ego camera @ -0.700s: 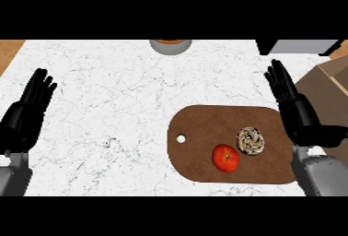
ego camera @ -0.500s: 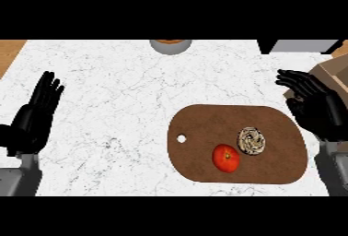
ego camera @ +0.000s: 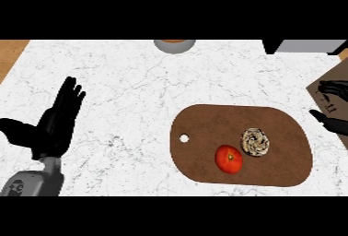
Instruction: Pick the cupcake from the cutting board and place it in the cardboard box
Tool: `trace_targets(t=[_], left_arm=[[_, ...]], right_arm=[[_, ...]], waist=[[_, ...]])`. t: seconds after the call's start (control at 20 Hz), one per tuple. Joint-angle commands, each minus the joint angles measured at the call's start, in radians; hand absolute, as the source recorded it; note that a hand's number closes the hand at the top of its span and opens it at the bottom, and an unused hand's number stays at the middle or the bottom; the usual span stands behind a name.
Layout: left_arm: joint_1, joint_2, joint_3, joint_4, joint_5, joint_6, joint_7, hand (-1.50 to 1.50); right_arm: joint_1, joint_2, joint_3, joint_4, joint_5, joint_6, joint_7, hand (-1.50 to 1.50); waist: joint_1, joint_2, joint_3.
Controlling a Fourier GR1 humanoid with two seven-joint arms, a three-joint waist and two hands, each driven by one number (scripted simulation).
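Note:
The cupcake (ego camera: pixel 255 141), swirled brown and cream on top, sits on the right half of the brown oval cutting board (ego camera: pixel 204 124). A red tomato (ego camera: pixel 229 158) lies just left of and below it on the same board. The cardboard box (ego camera: pixel 334 78) shows only as a corner at the right edge. My right hand (ego camera: pixel 333 106) is at that right edge over the box corner, mostly cut off, only dark fingers and thumb showing, well apart from the cupcake. My left hand (ego camera: pixel 58 122) rests open at the left, fingers up, holding nothing.
A grey bowl (ego camera: pixel 175 45) stands at the counter's far edge, top centre. A dark grey object (ego camera: pixel 306 46) sits at the top right corner. Wooden floor shows beyond the counter's left edge.
My right hand has swung out to the right, now mostly beyond the frame edge over the box. The left hand has shifted slightly right and lower. Cupcake and tomato have not moved.

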Motion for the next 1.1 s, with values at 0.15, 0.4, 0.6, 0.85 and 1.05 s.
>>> trace_targets(t=[0.15, 0.4, 0.6, 0.85, 1.05], left_arm=[[0.01, 0.0, 0.005, -0.023, -0.007, 0.012, 0.051, 0.0], [0.011, -0.015, -0.013, -0.047, -0.017, 0.027, 0.069, 0.0], [0.007, 0.009, 0.036, -0.019, 0.014, -0.015, 0.057, 0.0], [-0.034, 0.017, 0.058, -0.063, -0.002, -0.001, 0.133, 0.0], [0.044, -0.035, 0.019, -0.1, -0.051, 0.008, 0.099, 0.0]], right_arm=[[-0.065, -0.183, 0.073, 0.002, 0.119, 0.183, -0.074, -1.5], [-0.112, -0.333, 0.196, -0.074, 0.204, 0.388, 0.02, -1.5], [-0.132, -0.369, 0.23, -0.169, 0.182, 0.526, 0.129, -1.5], [-0.17, -0.253, 0.206, -0.256, 0.084, 0.576, 0.332, -1.5], [-0.152, -0.196, 0.165, -0.35, 0.026, 0.591, 0.453, -1.5]], waist=[[-0.009, -0.007, -0.002], [-0.006, -0.009, -0.004], [-0.022, -0.011, -0.004], [-0.021, -0.01, -0.002], [-0.019, -0.009, -0.002]])
